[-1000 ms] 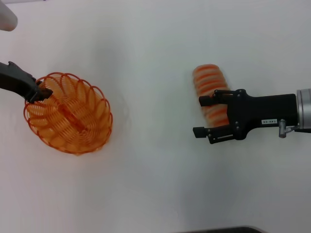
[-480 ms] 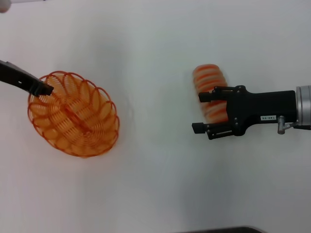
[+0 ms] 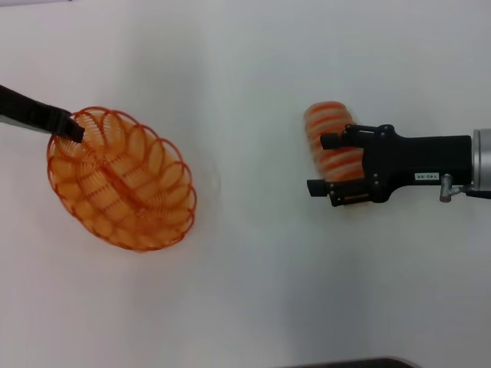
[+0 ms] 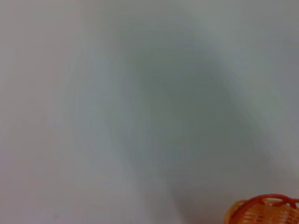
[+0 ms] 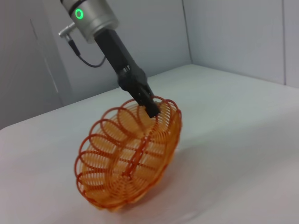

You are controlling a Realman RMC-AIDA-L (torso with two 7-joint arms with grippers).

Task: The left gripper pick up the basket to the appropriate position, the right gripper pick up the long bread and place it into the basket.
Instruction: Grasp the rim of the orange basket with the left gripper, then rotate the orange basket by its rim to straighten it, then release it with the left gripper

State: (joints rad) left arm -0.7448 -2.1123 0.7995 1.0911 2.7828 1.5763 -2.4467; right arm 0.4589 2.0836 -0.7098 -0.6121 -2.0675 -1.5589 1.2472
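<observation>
Orange basket (image 3: 121, 180) hangs tilted, pinched at its rim by our left end effector (image 3: 70, 127); right end effector (image 3: 326, 164) hovers over the long bread (image 3: 331, 146), fingers apart — we should close squarely mid-loaf.

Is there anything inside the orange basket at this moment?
No. The basket holds nothing; only its own wire mesh shows inside. The left tool grips its rim, tilting it. The long bread lies apart, at the right tool, which covers part of it.

Orange wire basket (image 3: 123, 180) (open mesh), smooth matt white table (image 3: 253, 291)
</observation>
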